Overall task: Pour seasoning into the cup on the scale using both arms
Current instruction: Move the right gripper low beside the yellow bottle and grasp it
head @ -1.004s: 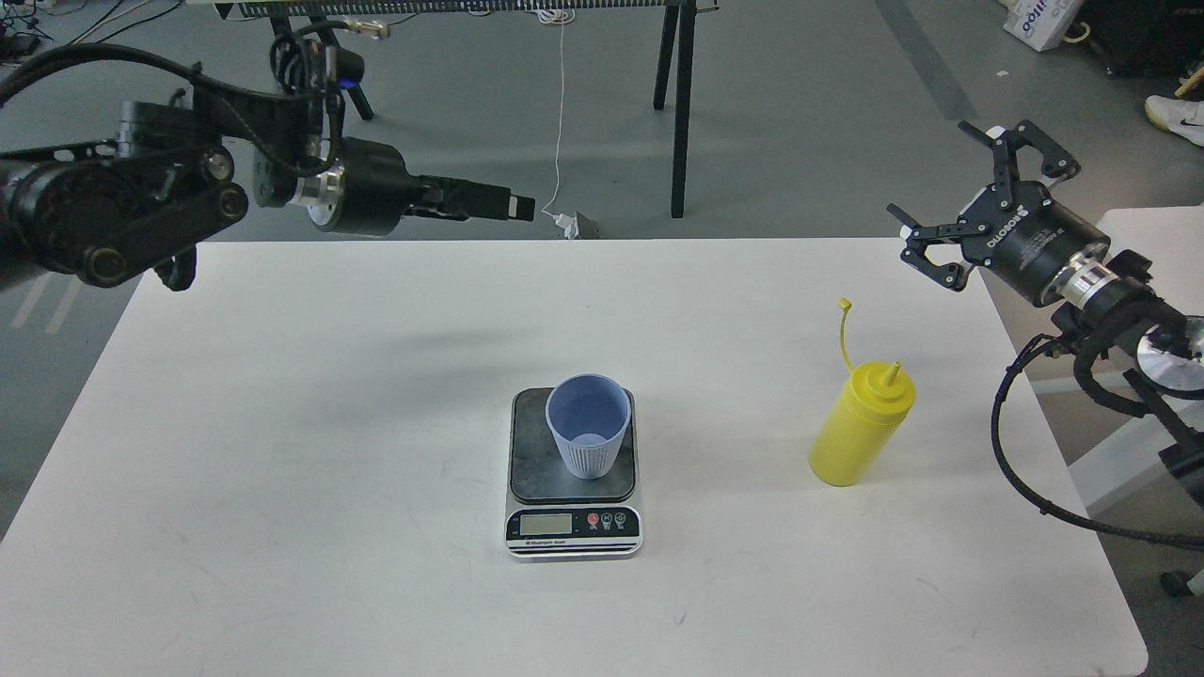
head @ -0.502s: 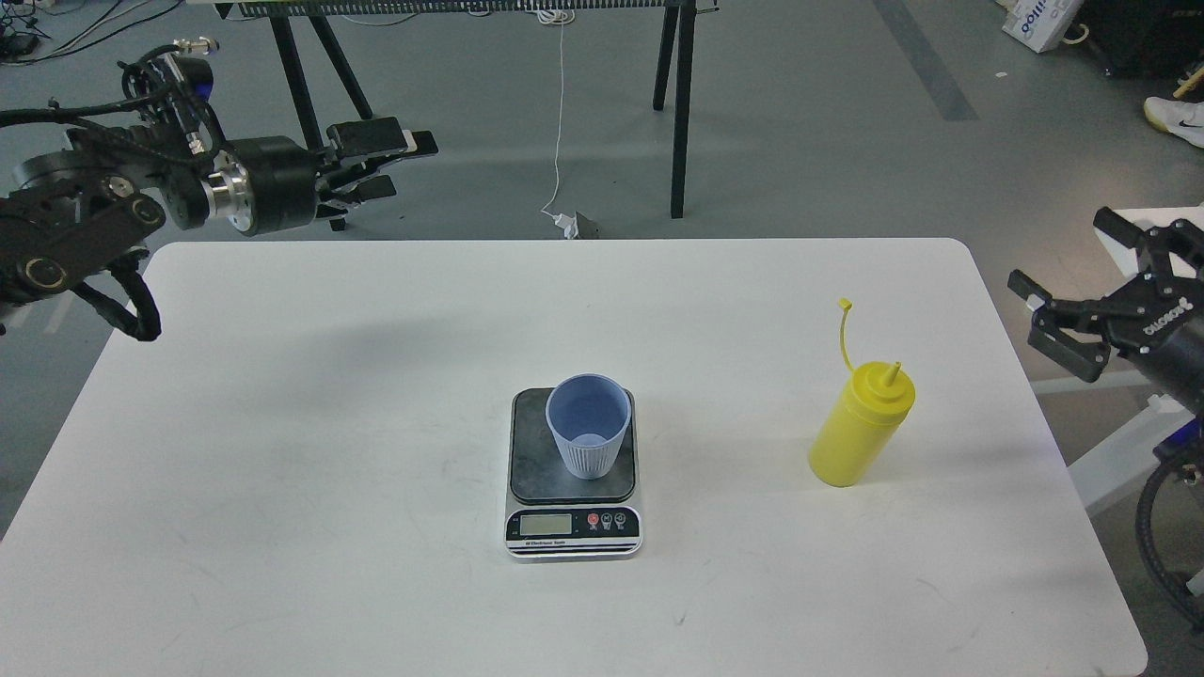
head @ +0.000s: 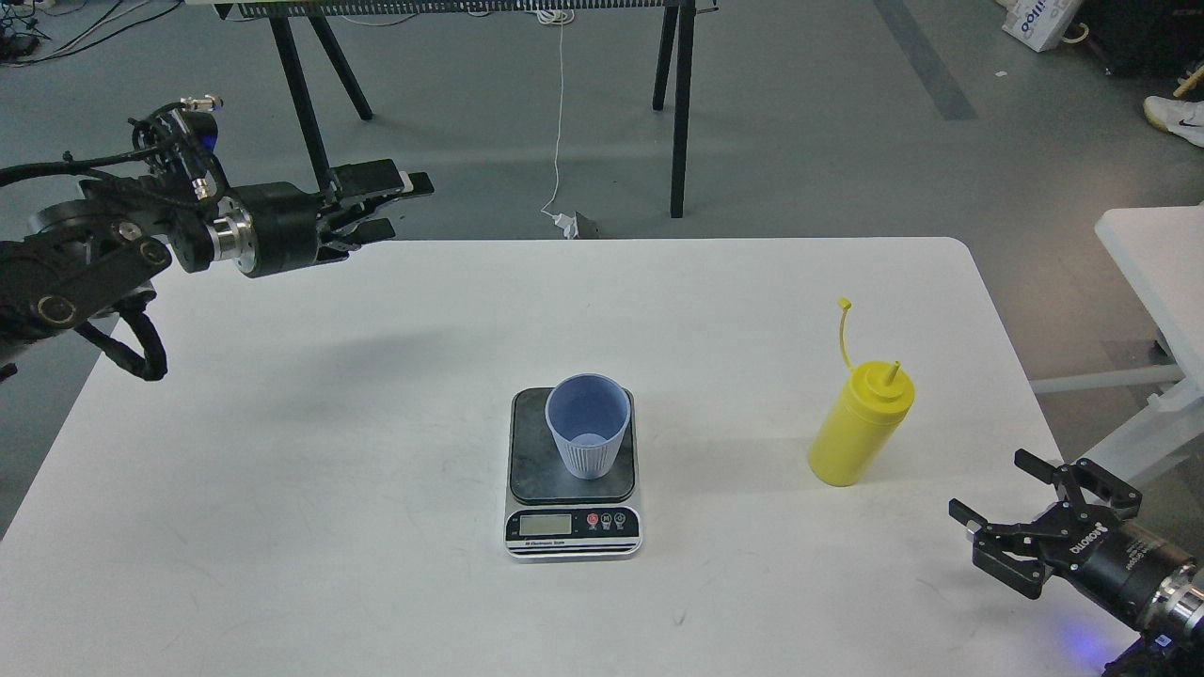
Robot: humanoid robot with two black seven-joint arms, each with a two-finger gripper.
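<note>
The light blue-grey cup (head: 588,434) stands upright on the dark platform of the scale (head: 574,536) at the middle of the white table (head: 282,470). The yellow seasoning bottle (head: 861,428) stands upright to the right of the scale, its cap strap sticking up. My left gripper (head: 403,205) is open and empty, high over the table's far left edge, pointing right. My right gripper (head: 995,487) is open and empty, low over the table's near right corner, below and right of the bottle. Neither gripper touches anything.
Black trestle legs (head: 677,103) and a white cable (head: 561,113) are on the grey floor beyond the table. A second white table (head: 1152,244) stands to the right. A white shoe (head: 1176,118) shows at the top right.
My right arm has dropped from beside the table's far right corner to its near right corner. My left arm has pulled back left, turned and lowered slightly. Cup, scale and bottle have not moved.
</note>
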